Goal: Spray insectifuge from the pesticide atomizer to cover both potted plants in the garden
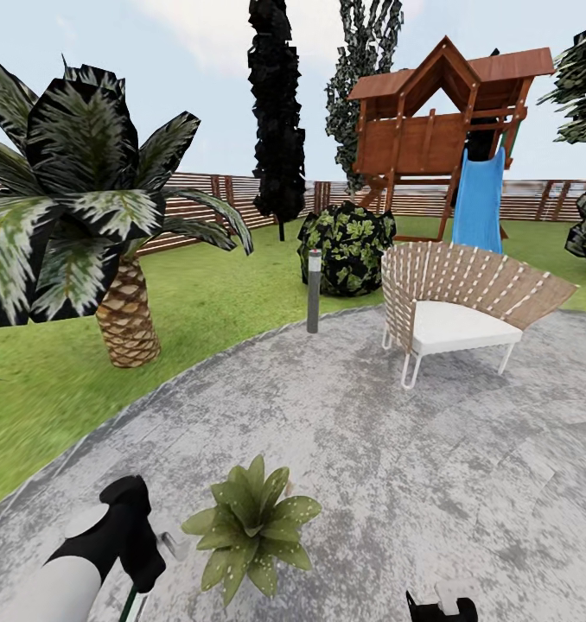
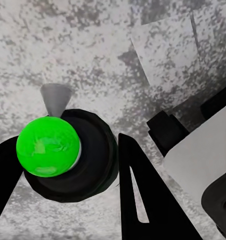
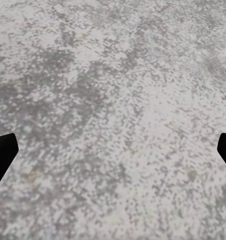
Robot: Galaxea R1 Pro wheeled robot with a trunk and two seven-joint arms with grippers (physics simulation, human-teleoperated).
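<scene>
- The left end effector [image 2: 68,165] has its two black fingers closed around the pesticide atomizer [image 2: 49,146], a slim dark-green bottle seen here from above as a bright green rounded top in a dark collar, with a small grey nozzle [image 2: 56,99] pointing away from it; the jaws are sitting one on each side of the body.
- In the head view the left arm is hanging low over the near edge of the round grey mottled stone patio [image 1: 397,449], with a thin green sliver of the bottle [image 1: 130,603] showing under the wrist.
- The right end effector [image 3: 113,150] is standing wide and empty, its black fingertips [image 3: 2,152] at the two sides of its wrist view, bare stone beneath.
- One potted plant [image 1: 251,523], a low rosette of pale-speckled green leaves, is sitting on the patio just beside the left arm.
- Judging by its look, the bottle is light, rigid and smooth, so it is likely to twist or slide in a loose pinch; gripping the straight body below the collar, clear of the nozzle, looks safest.
- The nozzle needs turning toward the leaves.
</scene>
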